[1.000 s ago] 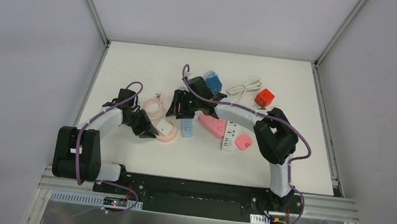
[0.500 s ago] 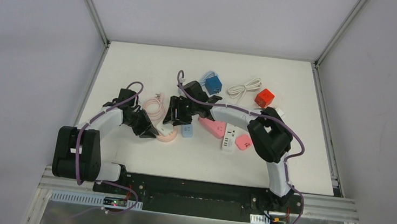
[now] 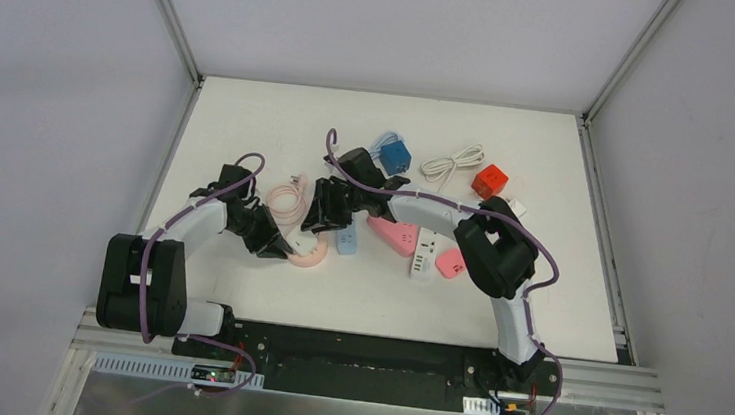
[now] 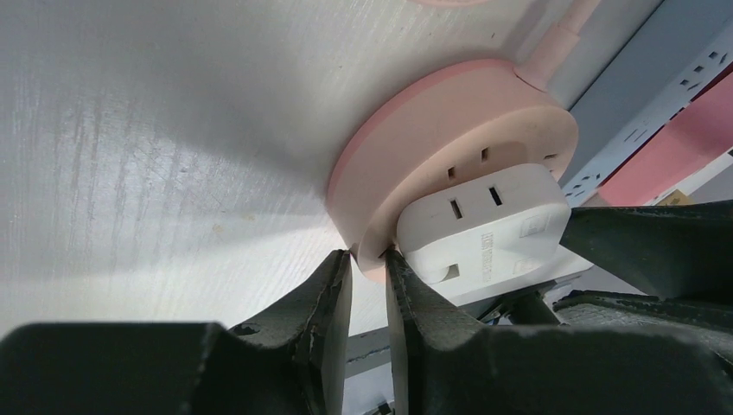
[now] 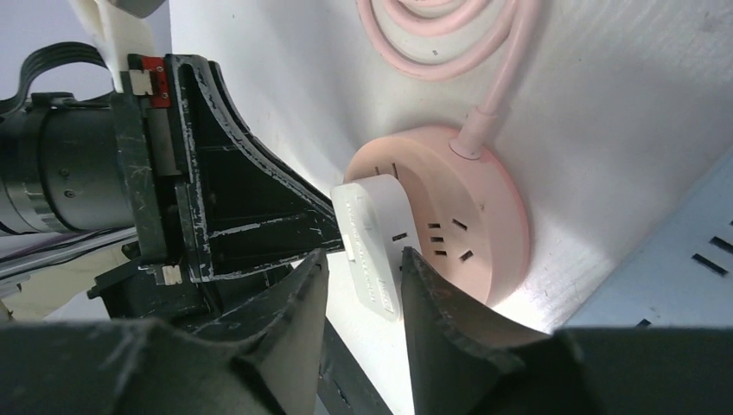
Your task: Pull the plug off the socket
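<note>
Having moved left, the right tool [image 5: 363, 264] straddles the plug [image 5: 373, 216], jaws apart, ready to grip, while the left tool [image 4: 367, 264] clamps the socket [image 4: 449, 121].

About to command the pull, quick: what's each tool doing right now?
Left tool: closed on the pink socket rim.
Right tool: straddling the white plug; firm grip cannot be told.
</note>
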You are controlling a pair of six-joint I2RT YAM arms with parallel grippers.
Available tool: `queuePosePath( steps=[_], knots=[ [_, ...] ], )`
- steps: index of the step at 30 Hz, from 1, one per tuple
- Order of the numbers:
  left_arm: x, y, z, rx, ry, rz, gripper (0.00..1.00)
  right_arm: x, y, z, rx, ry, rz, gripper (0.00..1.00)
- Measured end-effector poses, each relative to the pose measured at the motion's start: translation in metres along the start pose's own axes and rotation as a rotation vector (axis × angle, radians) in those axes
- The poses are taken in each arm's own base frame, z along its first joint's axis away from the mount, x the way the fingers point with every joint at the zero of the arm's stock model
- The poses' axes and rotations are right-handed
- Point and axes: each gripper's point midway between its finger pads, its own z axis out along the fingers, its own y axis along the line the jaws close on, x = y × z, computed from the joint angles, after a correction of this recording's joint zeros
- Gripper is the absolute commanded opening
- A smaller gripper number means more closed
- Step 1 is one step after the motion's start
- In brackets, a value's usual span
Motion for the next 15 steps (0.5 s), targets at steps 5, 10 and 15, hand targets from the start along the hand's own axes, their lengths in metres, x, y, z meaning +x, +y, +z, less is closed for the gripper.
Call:
queuePosePath(
  steps=[5,10,15],
  knots=[
    [0.0008,0.0009,-0.0006,-0.007,0.003,-0.003,0.21,-0.0032,0.0032,0.0,-0.03,-0.009,-0.008,0.35],
    [0.0012,0.0013,-0.0008,-0.009,0.005,-0.004,0.21,-0.0047,0.0061,-0.002,-0.041,-0.024,-0.018,0.42],
    [0.001,0.0011,-0.0007,-0.008,0.004,-0.002,0.18,-0.0045,0.0094,-0.0058,-0.004,-0.074,-0.03,0.57]
  ],
)
